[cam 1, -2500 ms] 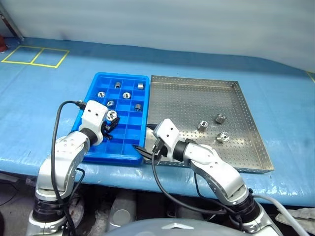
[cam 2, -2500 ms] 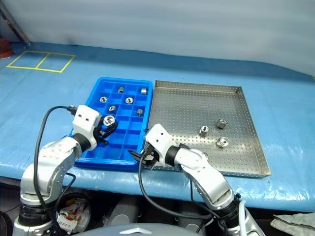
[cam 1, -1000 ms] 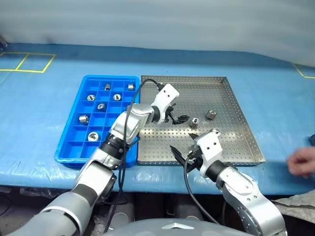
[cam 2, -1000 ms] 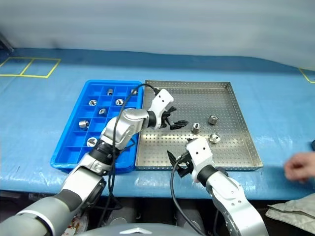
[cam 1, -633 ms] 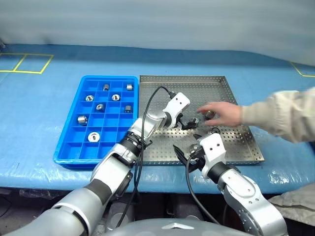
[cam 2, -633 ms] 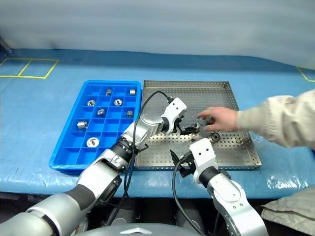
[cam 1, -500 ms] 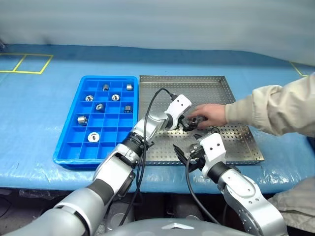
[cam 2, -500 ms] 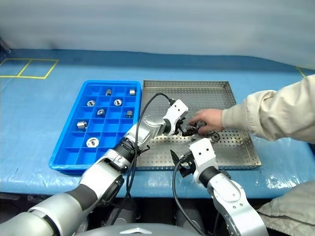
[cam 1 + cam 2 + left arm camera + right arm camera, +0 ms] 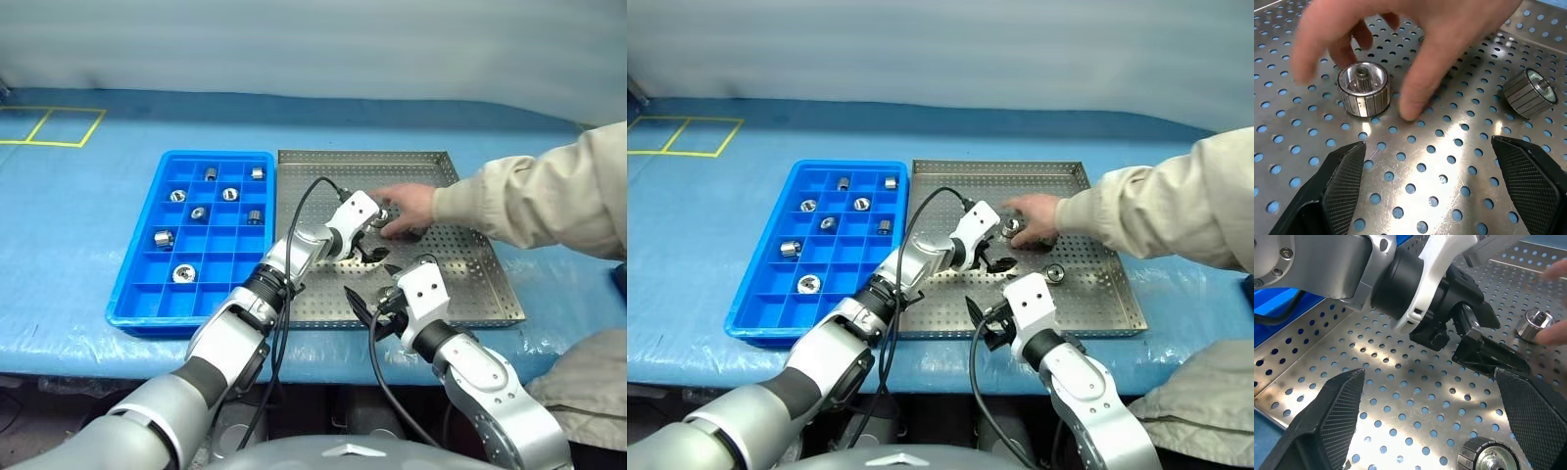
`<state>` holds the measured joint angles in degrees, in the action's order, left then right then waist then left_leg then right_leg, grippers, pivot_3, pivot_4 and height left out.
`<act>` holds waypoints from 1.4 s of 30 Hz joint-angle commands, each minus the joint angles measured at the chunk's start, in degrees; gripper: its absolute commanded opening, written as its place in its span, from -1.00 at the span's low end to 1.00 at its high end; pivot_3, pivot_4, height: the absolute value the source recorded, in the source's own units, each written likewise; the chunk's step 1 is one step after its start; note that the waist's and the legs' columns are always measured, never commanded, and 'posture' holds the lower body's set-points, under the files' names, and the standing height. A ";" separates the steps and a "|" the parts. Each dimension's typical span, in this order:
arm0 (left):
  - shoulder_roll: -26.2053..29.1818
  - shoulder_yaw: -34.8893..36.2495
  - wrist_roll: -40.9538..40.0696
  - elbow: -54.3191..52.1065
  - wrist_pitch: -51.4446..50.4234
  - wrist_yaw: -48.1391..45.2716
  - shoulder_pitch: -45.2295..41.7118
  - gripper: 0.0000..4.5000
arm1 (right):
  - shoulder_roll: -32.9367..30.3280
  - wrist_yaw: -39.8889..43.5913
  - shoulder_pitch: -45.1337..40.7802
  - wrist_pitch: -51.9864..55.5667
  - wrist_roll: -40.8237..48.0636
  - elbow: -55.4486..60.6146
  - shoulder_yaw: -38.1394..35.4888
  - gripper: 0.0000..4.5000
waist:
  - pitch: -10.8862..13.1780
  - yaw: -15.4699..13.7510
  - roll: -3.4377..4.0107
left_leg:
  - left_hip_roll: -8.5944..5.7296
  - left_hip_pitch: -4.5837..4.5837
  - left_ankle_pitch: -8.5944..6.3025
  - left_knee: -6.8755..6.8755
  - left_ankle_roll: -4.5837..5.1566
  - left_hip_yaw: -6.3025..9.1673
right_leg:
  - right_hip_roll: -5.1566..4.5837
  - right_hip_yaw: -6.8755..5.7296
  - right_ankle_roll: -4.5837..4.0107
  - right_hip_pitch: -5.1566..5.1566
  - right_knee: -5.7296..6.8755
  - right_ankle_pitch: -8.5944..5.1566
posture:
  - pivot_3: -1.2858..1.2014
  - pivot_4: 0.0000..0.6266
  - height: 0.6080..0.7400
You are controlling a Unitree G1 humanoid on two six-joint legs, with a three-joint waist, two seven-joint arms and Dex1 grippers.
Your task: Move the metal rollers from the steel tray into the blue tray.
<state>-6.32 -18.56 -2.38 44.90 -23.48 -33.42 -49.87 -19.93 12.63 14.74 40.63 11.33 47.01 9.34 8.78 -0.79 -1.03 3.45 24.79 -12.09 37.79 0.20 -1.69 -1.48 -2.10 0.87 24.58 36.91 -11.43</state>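
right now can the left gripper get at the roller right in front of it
Probably not yet: the left gripper is open and aimed at the roller, but a person's hand is over it.

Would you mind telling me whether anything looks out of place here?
Yes: a person's hand reaches into the steel tray, fingers around a metal roller right in front of the open left end effector.

The steel tray (image 9: 446,176) is dull silver perforated sheet metal with a brushed, faintly scratched sheen, and the metal rollers (image 9: 1362,89) on it are bright polished steel with ribbed sides. The blue tray (image 9: 147,253) is smooth, slightly glossy plastic. The left gripper's fingertips (image 9: 1344,183) are matt black with a fine cross-hatched texture.
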 commanded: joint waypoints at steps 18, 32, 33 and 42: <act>-5.40 8.64 -1.31 7.28 6.89 8.07 -13.82 0.99 | 0.99 -1.06 -0.59 -1.20 -1.39 1.26 1.24 1.00 | 0.00 0.33 0.00 | -0.02 -0.01 -0.02 0.04 0.04 -0.02 | 0.01 0.03 0.03 -0.03 -0.02 0.02 | -0.02 -0.52 1.00; -8.73 13.61 -1.70 21.19 24.35 16.72 -15.48 0.99 | 10.11 -10.67 -4.23 -1.72 -6.33 -0.54 -0.26 1.00 | 0.00 2.77 -0.01 | -0.01 -0.02 -0.03 0.05 0.04 -0.09 | -0.01 0.06 0.08 0.00 0.02 0.05 | -0.07 -0.52 1.00; -8.41 14.00 -1.96 20.15 26.28 16.90 -14.83 0.99 | 11.73 -11.91 -6.13 -1.39 -6.77 -1.83 -0.71 1.00 | 0.00 2.93 -0.01 | 0.00 -0.03 -0.02 0.06 0.05 -0.09 | -0.01 0.07 0.09 -0.01 0.03 0.06 | -0.06 -0.52 1.00; -2.60 14.24 -5.20 -4.44 24.80 12.26 -6.02 0.99 | 19.64 -20.45 -23.93 3.75 -11.75 -20.04 -4.54 1.00 | -0.02 2.30 0.02 | -0.03 -0.05 -0.02 -0.08 0.06 -0.18 | 0.00 0.24 0.41 0.02 0.02 0.28 | 0.05 -0.52 1.00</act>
<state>-7.57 -4.06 -6.87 47.31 2.83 -20.28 -58.22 -0.54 -6.27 -7.22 44.34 1.02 28.83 6.20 8.77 1.51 -1.01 3.41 24.69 -12.11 37.67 0.27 -1.90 -1.47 -1.81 1.30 24.59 36.93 -11.15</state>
